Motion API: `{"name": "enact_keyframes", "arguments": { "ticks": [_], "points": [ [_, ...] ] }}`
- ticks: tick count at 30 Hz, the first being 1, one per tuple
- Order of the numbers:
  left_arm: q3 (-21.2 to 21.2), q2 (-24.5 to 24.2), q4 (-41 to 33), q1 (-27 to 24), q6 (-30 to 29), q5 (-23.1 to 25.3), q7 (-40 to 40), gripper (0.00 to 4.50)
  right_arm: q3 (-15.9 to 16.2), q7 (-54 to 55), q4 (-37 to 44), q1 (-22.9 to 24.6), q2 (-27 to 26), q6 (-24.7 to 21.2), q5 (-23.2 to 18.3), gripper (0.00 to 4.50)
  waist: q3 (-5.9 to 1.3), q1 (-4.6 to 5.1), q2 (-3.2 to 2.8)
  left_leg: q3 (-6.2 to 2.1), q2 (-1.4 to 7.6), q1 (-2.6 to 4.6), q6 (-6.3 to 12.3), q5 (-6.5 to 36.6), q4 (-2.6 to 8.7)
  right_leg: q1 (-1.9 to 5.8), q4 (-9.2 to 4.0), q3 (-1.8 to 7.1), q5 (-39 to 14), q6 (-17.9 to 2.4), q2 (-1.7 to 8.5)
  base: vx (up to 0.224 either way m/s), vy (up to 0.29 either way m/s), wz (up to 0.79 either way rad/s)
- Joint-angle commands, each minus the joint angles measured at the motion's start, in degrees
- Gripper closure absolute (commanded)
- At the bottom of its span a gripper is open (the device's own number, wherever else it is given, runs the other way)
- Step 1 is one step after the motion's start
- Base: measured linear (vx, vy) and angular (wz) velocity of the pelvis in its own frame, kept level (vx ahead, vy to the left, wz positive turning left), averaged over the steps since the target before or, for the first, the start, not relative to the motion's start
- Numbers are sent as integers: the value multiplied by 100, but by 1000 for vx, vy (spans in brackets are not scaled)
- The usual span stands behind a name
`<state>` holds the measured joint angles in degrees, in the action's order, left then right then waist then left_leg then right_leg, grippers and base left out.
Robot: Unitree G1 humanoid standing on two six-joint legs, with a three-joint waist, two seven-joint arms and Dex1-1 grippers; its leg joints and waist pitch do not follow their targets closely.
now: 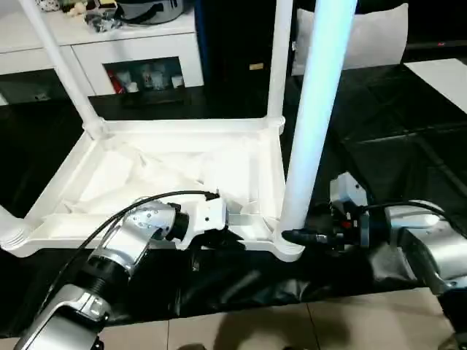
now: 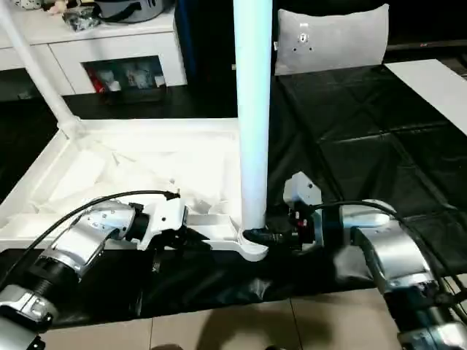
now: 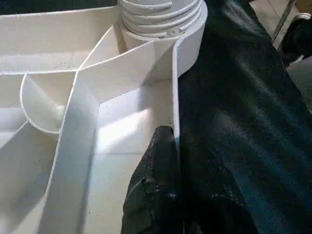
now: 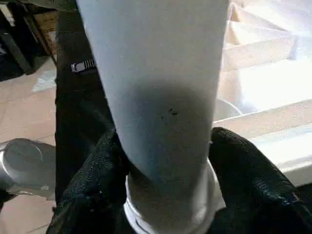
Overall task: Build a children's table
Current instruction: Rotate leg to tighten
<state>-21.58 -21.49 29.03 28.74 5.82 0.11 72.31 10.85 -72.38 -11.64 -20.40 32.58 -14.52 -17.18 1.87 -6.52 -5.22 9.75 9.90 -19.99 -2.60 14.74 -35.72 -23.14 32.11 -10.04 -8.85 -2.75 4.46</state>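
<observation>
The white tabletop (image 1: 182,125) lies upside down on a black mat, ribs facing up. Legs stand in its far left corner (image 1: 62,62) and far right corner (image 1: 277,58). A third leg (image 1: 314,109) rises from the near right corner socket (image 3: 161,19). My left gripper (image 1: 232,232) is shut on the tabletop's near rim, one black finger (image 3: 156,185) inside the thin wall. At the base of the near right leg (image 4: 161,97) my right gripper (image 2: 252,235) has closed, a black finger (image 4: 243,165) pressing on each side just above the socket.
The black mat (image 1: 379,146) spreads to the right and behind. A grey cushion (image 2: 332,36) stands at the back right, with a white sheet (image 1: 441,76) beside it. A white cabinet (image 1: 109,44) lines the back left. Tiled floor (image 1: 292,328) runs along the near edge.
</observation>
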Motion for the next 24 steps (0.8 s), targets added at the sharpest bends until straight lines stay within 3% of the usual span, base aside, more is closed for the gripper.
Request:
{"name": "enact_keyframes", "arguments": {
  "ticks": [1, 8, 11, 16, 18, 19, 22, 24],
  "points": [
    [-94, 52, -113, -98, -3, -53, 84, 450, 88, -43, -68, -108, -14, 44, 67, 219, -401, -14, 168, -138, 375, -60, 837, -298, 350, 390, -330, 407, -1657, -223, 541, 0, 0, 0],
    [-3, 4, -210, -128, -232, -132, 89, 450, 138, 52, -98, -108, -100, 6, 67, 250, -410, -11, 169, -147, 391, -54, 831, -371, 353, 386, -293, 418, -1601, -237, 547, 0, 0, 0],
    [109, -7, -342, -177, -662, -107, -203, 450, 160, 833, -145, -70, -489, -239, 312, 251, -394, 24, 159, -148, 378, -65, 788, -328, 360, 388, -319, 409, -1683, -242, 546, 0, 0, 0],
    [217, 123, -442, -174, -1087, -62, -608, 450, 135, 1614, -219, -120, -899, -547, 494, 252, -337, 223, 152, -144, 321, -34, 468, 164, 405, 393, -468, 355, -2364, -49, 520, 0, 0, 0],
    [434, 739, -500, 13, -1858, 82, -1761, 450, -89, 3382, -582, -447, -1846, -1146, 803, 252, -299, 370, 150, -138, 281, -26, 311, 388, 409, 392, -527, 319, -2691, 50, 494, 0, 0, 0],
    [488, 976, -362, 143, -1945, 165, -2166, 450, -154, 3840, -793, -585, -2102, -1210, 894, 252, -285, 476, 150, -149, 240, 0, 190, 518, 393, 388, -606, 244, -2979, 142, 485, 0, 0, 0],
    [523, 1229, -153, 305, -1998, 263, -2593, 450, -362, 4337, -1070, -736, -2417, -1237, 834, 252, -300, 546, 131, -142, 213, 33, 268, 652, 376, 389, -692, 203, -3101, 327, 473, 0, 0, 0],
    [525, 1318, -70, 375, -2014, 320, -2761, 450, -420, 4505, -1151, -784, -2528, -1220, 838, 252, -261, 582, 139, -135, 213, 100, 341, 914, 382, 337, -759, 175, -3245, 400, 463, 0, 0, 0]
  ]
}}
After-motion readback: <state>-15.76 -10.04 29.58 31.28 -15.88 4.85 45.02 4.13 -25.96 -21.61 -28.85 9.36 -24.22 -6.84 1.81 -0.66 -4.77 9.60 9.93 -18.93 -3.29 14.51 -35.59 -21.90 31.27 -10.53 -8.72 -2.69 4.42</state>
